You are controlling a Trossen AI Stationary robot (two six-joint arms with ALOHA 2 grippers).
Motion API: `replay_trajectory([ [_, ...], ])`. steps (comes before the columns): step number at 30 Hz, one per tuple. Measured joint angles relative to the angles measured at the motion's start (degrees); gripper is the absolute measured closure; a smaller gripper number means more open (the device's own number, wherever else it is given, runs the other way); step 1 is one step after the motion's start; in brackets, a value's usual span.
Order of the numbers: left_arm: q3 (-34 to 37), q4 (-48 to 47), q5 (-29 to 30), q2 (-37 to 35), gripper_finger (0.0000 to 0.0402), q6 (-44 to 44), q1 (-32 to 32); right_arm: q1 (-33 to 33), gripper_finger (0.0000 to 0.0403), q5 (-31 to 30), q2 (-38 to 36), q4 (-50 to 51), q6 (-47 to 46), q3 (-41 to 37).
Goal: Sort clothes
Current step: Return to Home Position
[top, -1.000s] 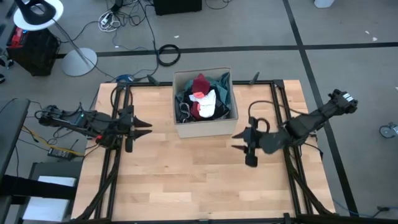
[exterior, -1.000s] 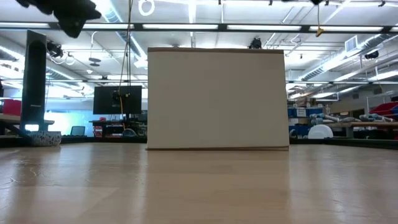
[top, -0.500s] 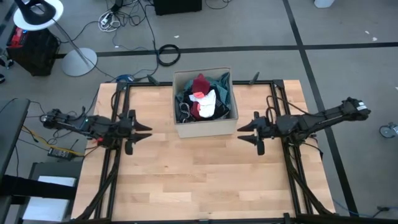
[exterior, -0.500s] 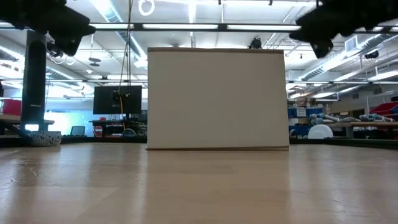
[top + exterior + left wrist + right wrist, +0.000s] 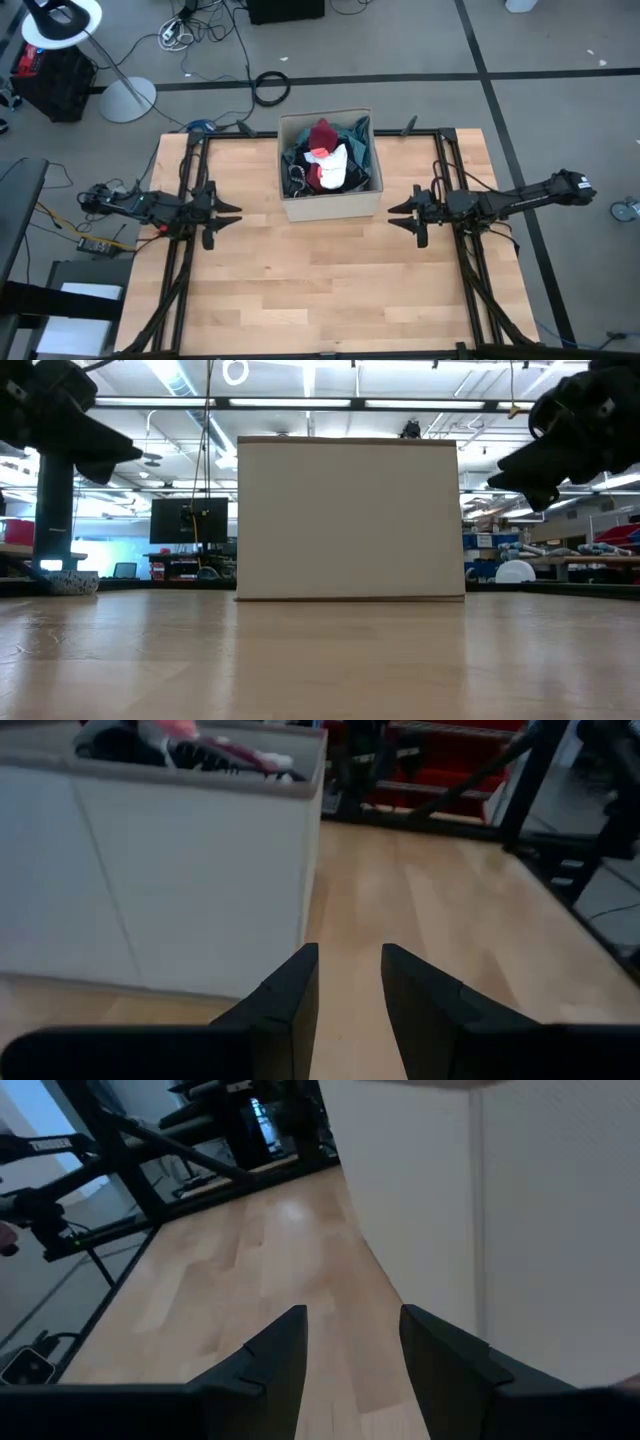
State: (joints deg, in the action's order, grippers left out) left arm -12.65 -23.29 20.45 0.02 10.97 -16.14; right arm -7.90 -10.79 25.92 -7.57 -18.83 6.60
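Your left gripper and right gripper hang slightly open, empty, flanking the box of clothes.

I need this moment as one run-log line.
clothes in box | left gripper: jaws open, empty | right gripper: jaws open, empty | both beside box

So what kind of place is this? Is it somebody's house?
Probably a robot lab or workshop, not a house. The left gripper and right gripper hang open beside a box on a wooden table. Loose cables lie nearby, and a monitor stands behind.
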Motion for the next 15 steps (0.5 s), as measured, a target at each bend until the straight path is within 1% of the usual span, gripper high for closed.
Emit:
replay_trajectory([
  [8, 2.99, 1.03, 3.57, -0.05, 0.0284, -0.34, 0.02, 0.0, 0.024, 0.09, -4.22, -0.01, -0.61, -3.39],
  [15, 7.38, 8.71, 2.86, -0.02, 0.0284, -3.6, 0.0, 0.25, 0.024, 0.09, -6.03, 0.02, 0.38, -3.7],
])
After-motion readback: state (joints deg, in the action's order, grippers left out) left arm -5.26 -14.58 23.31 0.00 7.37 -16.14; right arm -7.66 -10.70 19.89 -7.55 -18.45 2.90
